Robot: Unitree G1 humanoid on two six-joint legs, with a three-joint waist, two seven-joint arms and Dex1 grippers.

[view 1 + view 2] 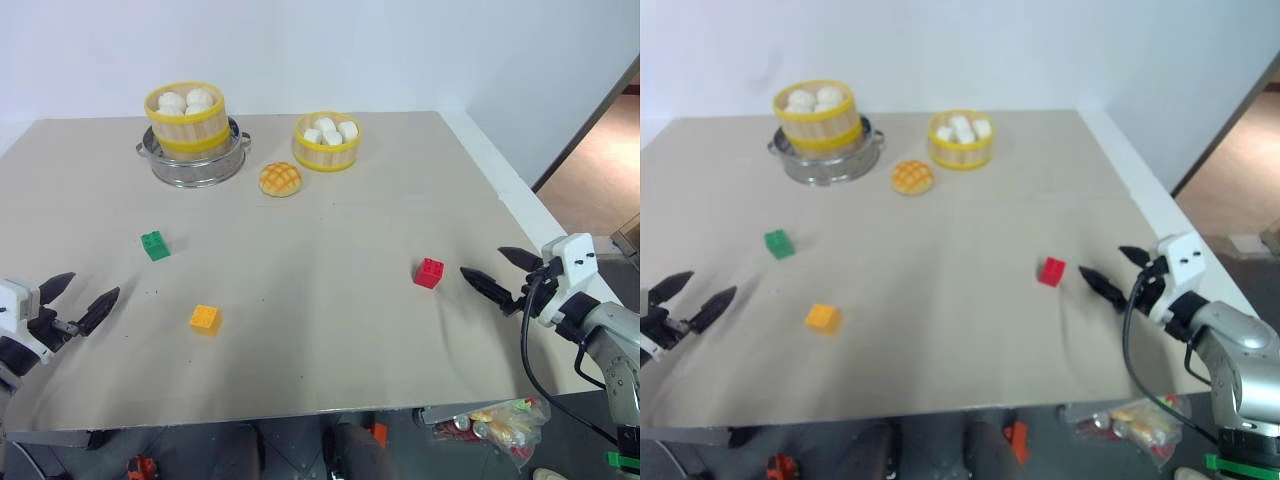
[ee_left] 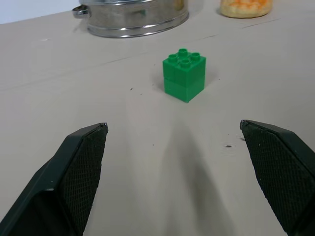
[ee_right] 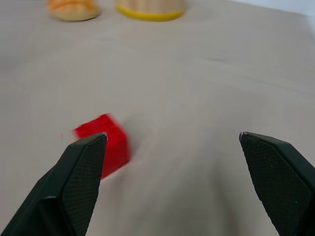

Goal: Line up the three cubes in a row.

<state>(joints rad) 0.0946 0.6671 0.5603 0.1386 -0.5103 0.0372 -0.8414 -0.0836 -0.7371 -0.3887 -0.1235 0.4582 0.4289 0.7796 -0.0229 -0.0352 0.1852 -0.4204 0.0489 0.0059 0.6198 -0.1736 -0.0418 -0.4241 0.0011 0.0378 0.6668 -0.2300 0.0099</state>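
Since both jaws gape empty, the red cube (image 1: 429, 272), right of the yellow cube (image 1: 205, 319), looks light, rigid; pinch its flat sides.

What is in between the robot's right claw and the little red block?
Nothing. In the left eye view, bare table is all that separates the right gripper, its jaws open, from the red cube.

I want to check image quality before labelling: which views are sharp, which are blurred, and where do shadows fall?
Left wrist view: sharp, the green cube shows crisp studs and a soft shadow at its base. Right wrist view: the red cube is smeared, its edges doubled. Left eye view: even light, faint shadows beside the orange-yellow cube. Right eye view: slightly softer overall.
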